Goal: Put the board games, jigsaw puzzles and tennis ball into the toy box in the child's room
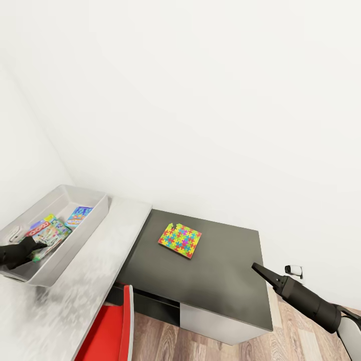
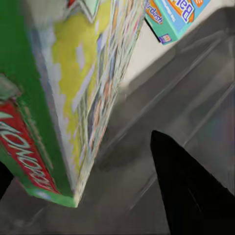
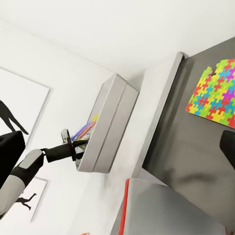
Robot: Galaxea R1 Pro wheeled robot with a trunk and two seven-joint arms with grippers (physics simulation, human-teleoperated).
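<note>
1 jigsaw puzzle mid-cabinet, edges clear

A pale grey, speckled table runs along the left wall, and an open light-grey plastic toy box rests on it near the corner. Butted against its right edge stands a lower dark charcoal cabinet with a flat top. A square, multicoloured jigsaw puzzle lies flat on that top, toward the back. Both pieces stand on a wood-plank floor.
</note>
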